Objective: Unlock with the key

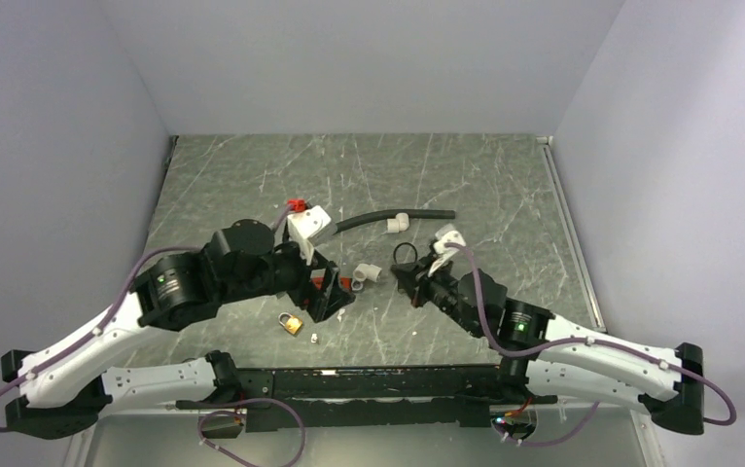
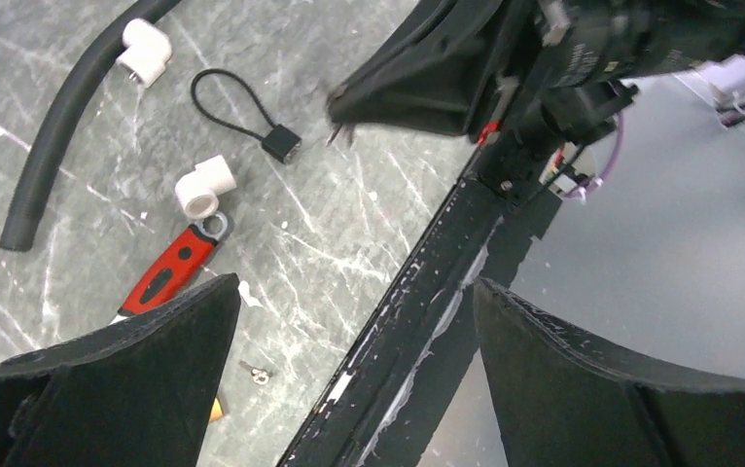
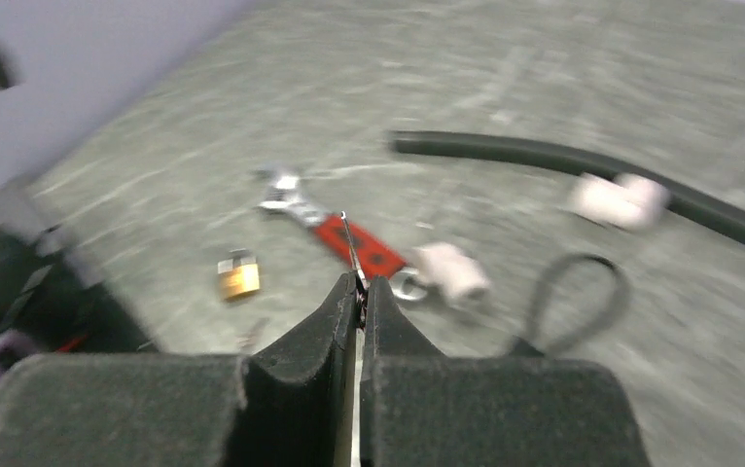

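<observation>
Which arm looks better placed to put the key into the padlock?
Right. The right gripper is shut on the key, tip sticking out, with the padlock ahead. The left gripper is open and empty.

Soft, even light fell from overhead, leaving faint shadows on the table (image 1: 505, 175). The right wrist view was smeared by motion blur, while the left wrist view was crisp.

Robot lab test cell as I see it, bare lilac-grey walls (image 1: 369, 58) boxing in a marbled grey worktop (image 1: 252, 175), my left arm (image 1: 77, 347) and right arm (image 1: 602, 352) bolted at its near edge, stray hardware lying about, hose (image 1: 364, 222), pipe elbows (image 1: 368, 275), wrench (image 2: 169, 270), padlock (image 1: 292, 323)
</observation>
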`<state>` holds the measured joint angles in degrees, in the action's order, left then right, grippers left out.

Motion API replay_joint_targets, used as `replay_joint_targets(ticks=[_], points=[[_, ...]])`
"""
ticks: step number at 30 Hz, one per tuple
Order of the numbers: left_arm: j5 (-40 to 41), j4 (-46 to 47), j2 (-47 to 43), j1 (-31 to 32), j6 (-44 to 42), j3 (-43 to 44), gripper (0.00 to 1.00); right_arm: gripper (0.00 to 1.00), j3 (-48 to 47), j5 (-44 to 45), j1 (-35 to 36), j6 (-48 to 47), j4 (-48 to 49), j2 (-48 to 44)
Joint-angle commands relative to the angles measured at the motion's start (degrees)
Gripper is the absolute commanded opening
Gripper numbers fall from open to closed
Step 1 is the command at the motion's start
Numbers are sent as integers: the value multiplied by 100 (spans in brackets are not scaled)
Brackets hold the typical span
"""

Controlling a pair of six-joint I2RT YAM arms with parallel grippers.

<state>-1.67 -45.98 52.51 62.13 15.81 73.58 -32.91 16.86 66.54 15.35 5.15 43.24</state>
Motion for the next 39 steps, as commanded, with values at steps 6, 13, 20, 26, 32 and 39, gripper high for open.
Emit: replay_joint_targets(ticks=[6, 13, 20, 26, 32, 39], points=[[1514, 783, 2200, 21, 1807, -141, 84, 0, -959, 4532, -10, 554, -2788, -733], [2155, 205, 5059, -34, 2344, 1492, 78, 0, -1110, 4751, -19, 652, -3060, -923], [1845, 164, 6666, -296, 2533, 2599, 75, 0, -1054, 4453, -19, 785, -3109, -1073], [1676, 98, 7038, -368, 3020, 2559, 71, 0, -857, 4277, -19, 806, -2982, -1157], [1382, 450, 7297, -384, 3035, 2477, 69, 0, -671, 4123, -19, 691, -2751, -1240], [1324, 370, 7432, -373, 3099, 2510, 60, 0, -554, 4100, -19, 697, -2752, -1442]])
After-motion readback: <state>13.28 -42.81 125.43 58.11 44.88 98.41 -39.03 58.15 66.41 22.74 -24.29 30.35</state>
